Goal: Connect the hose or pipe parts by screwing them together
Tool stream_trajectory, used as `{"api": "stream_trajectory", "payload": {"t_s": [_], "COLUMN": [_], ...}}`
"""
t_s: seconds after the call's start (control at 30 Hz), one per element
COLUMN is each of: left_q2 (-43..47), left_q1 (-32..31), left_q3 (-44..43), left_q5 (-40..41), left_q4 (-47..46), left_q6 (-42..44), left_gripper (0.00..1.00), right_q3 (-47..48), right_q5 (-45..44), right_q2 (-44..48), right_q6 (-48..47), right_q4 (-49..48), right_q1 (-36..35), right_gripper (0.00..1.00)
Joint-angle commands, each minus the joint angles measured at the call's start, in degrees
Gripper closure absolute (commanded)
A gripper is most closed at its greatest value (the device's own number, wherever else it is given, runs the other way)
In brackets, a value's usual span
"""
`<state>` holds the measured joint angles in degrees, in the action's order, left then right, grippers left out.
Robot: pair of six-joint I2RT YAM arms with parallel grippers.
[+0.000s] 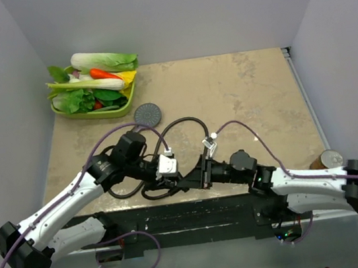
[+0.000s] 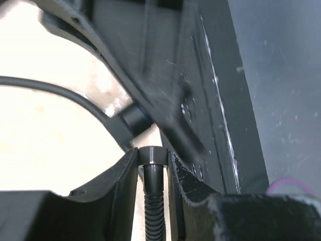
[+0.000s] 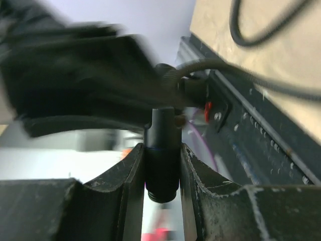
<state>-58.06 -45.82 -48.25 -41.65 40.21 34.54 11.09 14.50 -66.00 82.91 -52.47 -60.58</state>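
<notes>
We find the long, thin, dark flexible hose [image 2: 153,213] gripped at two places near the middle of the table's front edge, where the two arms meet. In the left wrist view its ribbed stretch runs up between the fingers [image 2: 120,186] of the left gripper [image 2: 152,154] and ends in a short dark end nut [image 2: 152,163] at the fingertips. The jaws are pressed onto this end, and we see no gap.

In the right wrist view the right gripper [image 3: 161,146] is clamped on a smooth, dark cylindrical end sleeve [image 3: 161,165] with a faint blue ring. Ribbed hose leaves its far end and curves away to one side. The left wrist view shows a similar dark cylinder with a blue ring just past the end nut, at an angle to it. Blur keeps us from telling whether the two touch.

From above, the slack hose lies in loops on the mottled beige table [image 1: 253,90], between and behind the two wrists.

The dark grey hand shower head [image 1: 147,114] lies apart from both grippers, round face up, behind the left arm's wrist. It is just beside the near right corner of a shallow green tray [image 1: 60,112] heaped with toy vegetables [image 1: 99,62]. We cannot see its handle.

Purple cables [image 1: 257,137] arch over both arms. A black mounting rail [image 1: 197,215] runs along the table's near edge under the arm bases. At the right edge, beside the right arm, sits a small round silvery object [image 1: 331,157] that we cannot identify.
</notes>
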Motion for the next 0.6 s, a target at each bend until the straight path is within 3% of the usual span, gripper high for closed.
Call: {"api": "stream_trajectory", "payload": {"t_s": [0.0,0.13,0.33,0.4,0.43,0.47,0.57], "left_q2": [0.23,0.76,1.99,2.16,2.16,2.43,2.52], "left_q1": [2.75,5.30,8.02,8.64,8.99,9.00,9.08], "left_q3": [-4.31,-3.78,-4.31,-4.31,-3.53,-0.47,5.61], "left_q5": [-9.74,-15.91,-26.08,-31.71,-38.53,-40.68,-41.06], "left_q4": [-7.58,-11.90,-16.38,-24.78,-30.74,-48.73,-79.30], "left_q6": [-9.66,-16.08,-23.19,-33.36,-40.01,-56.44,-82.44], "left_gripper": [1.00,1.00,1.00,1.00,1.00,1.00,1.00], "right_q3": [22.02,28.96,36.62,37.59,39.08,39.88,43.83], "right_q5": [-10.77,-14.40,-16.15,-20.56,-21.00,-21.09,-20.92], "right_q2": [17.55,26.69,29.78,30.31,29.97,29.79,29.00], "right_q6": [-44.95,-59.25,-79.72,-87.08,-89.31,-91.42,-99.68], "right_q4": [50.13,61.57,71.52,72.59,73.12,72.95,72.42], "right_q1": [-3.50,-3.67,-6.48,-8.85,-9.21,-9.73,-10.18], "right_gripper": [1.00,1.00,1.00,1.00,1.00,1.00,1.00]}}
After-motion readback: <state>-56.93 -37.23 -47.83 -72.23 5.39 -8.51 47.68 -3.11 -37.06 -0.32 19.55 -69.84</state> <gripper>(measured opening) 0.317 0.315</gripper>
